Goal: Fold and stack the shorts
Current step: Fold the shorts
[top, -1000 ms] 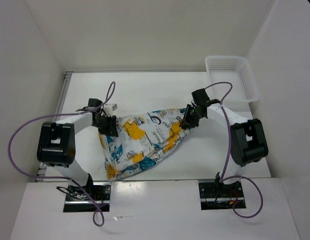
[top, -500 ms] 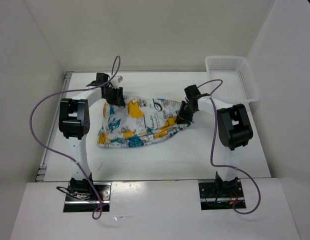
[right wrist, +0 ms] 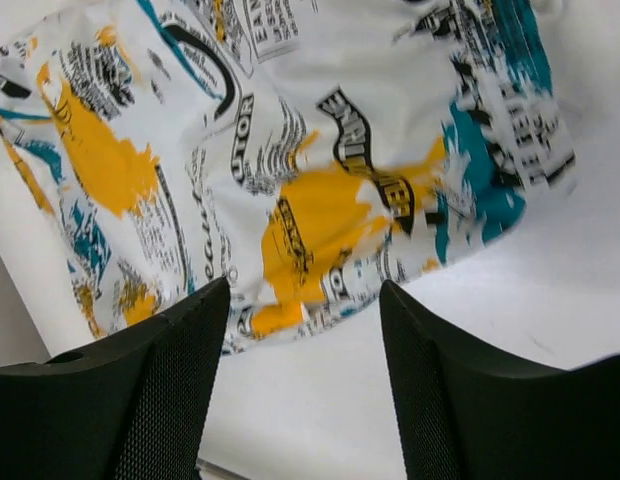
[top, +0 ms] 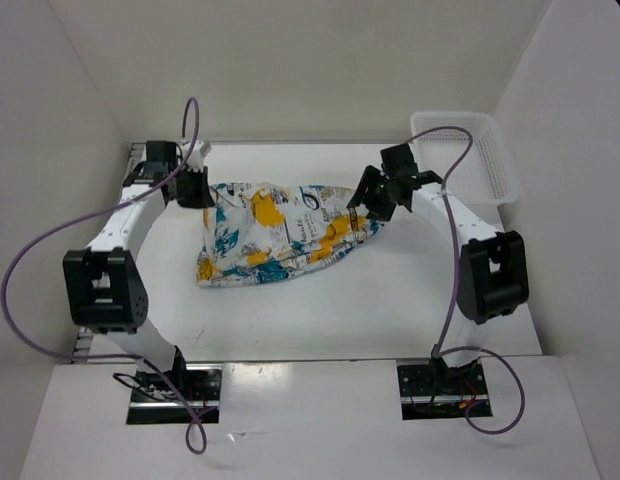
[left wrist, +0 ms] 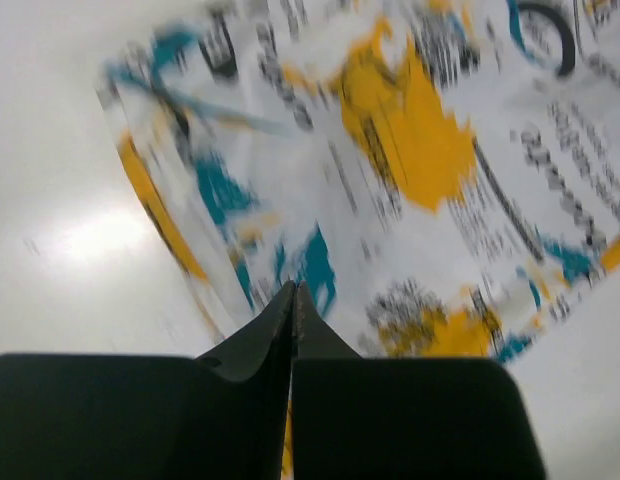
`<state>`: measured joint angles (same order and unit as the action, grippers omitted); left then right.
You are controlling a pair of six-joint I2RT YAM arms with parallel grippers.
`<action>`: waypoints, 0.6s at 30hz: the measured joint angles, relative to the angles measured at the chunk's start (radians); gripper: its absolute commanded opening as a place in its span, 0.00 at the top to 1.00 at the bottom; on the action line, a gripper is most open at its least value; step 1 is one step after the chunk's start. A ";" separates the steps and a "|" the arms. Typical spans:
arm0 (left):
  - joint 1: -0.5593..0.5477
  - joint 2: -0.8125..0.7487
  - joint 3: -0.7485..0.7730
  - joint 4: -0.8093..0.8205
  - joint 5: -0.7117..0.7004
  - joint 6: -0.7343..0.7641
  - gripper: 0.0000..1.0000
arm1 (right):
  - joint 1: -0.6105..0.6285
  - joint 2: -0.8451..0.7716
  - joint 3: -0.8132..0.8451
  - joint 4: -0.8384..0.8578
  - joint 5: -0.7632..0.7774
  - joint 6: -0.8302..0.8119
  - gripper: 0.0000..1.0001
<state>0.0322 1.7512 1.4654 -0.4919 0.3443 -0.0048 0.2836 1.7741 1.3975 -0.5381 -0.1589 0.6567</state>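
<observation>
Fabric may be dragged unfolded if the shorts (top: 280, 235) are snagged (left gripper (left wrist: 293, 290) closed, right gripper (right wrist: 305, 290) wide).

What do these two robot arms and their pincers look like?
The left arm and right arm are slim white links with chunky black joint housings, each trailing a purple cable. The left gripper and right gripper are black, with two tapering fingers.

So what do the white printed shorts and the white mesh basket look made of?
Printed white shorts: soft matte fabric, likely thin; they crease and lie limp on the table. White mesh basket: rigid plastic, seemingly; its regular grid walls hold their shape.
</observation>
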 measured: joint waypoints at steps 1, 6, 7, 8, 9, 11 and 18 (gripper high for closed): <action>0.005 -0.069 -0.081 -0.011 0.001 0.000 0.98 | 0.000 -0.043 -0.032 -0.002 0.006 0.002 0.33; 0.003 -0.245 -0.426 -0.081 -0.002 0.008 0.33 | -0.005 -0.157 -0.153 -0.013 0.018 0.011 0.20; 0.002 -0.253 -0.475 -0.099 -0.005 0.005 0.30 | -0.006 -0.159 -0.172 -0.014 0.018 0.009 0.16; 0.000 -0.258 -0.515 -0.114 -0.007 0.003 0.30 | -0.008 -0.158 -0.188 -0.016 0.017 0.011 0.14; -0.002 -0.261 -0.551 -0.122 -0.008 0.001 0.32 | -0.012 -0.155 -0.204 -0.020 0.015 0.013 0.14; -0.008 -0.261 -0.584 -0.133 -0.007 -0.002 0.41 | -0.022 -0.150 -0.220 -0.026 0.008 0.015 0.14; -0.020 -0.198 -0.550 -0.063 0.013 0.001 0.49 | -0.060 -0.126 -0.222 -0.022 -0.011 0.016 0.17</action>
<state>0.0124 1.5532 0.9154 -0.5549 0.3569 -0.0040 0.2241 1.6482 1.1755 -0.5598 -0.1699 0.6731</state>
